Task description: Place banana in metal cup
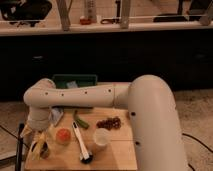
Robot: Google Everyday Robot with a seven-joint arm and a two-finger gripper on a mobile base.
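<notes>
Pale-yellow toy banana (39, 143) with splayed peel strips stands in the cup below the open gripper (34, 135), at the near left corner of the light wooden table (107, 155). The fingers are open above it, though the arm's cream wrist covers most of them. Around the banana's lower end sits the small dark shiny metal cup (44, 150); the strips seem to overlap its rim.

Judgement: the banana is already in the cup. To keep it there, the open hand must not catch the splayed strips or tip the light cup.

To the right of the gripper lie a round orange fruit (63, 135), a green elongated vegetable (81, 121), a white-handled utensil with a dark head (80, 142), a whitish plastic cup (101, 138) and a cluster of dark red grapes (109, 122). Behind it, a green bin (75, 80).

Hard to make out: the cup's full outline and the fingertips. The table's near edge is cut off.
</notes>
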